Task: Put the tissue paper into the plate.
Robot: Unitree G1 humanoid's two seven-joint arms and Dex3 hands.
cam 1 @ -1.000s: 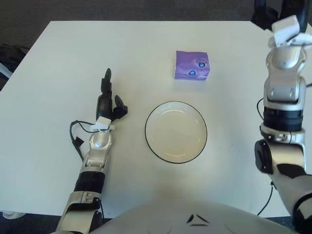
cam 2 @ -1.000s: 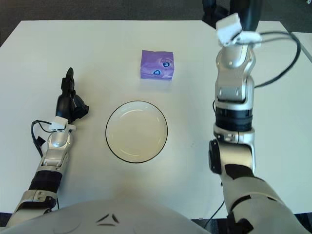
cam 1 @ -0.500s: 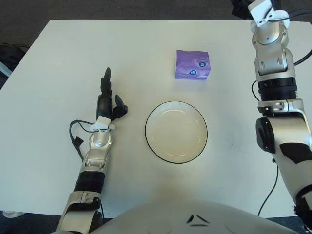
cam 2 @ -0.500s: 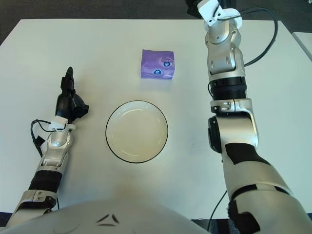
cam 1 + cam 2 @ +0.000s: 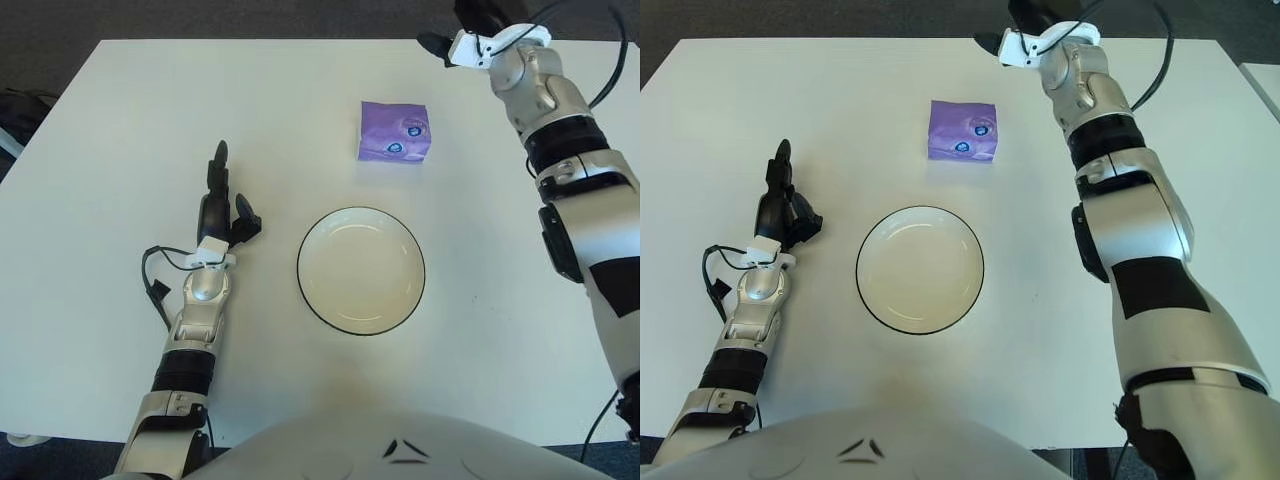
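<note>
Left eye view gives you the layout: the tissue paper, a purple pack, lies flat toward the far edge of the surface, well apart from the plate, which sits empty nearer the front edge; your right robot hand hangs at the far edge, beyond the pack and toward the far right corner, and how its fingers stand cannot be told from here; your left robot hand rests parked toward the left edge with its fingers straight and the thumb held apart, holding nothing. The step in hand looks like the reach; bring the right robot hand down over the pack, spread the fingers across its shorter sides, and close gently, since the soft wrapper will likely give; lift clear before you carry it to the plate.
</note>
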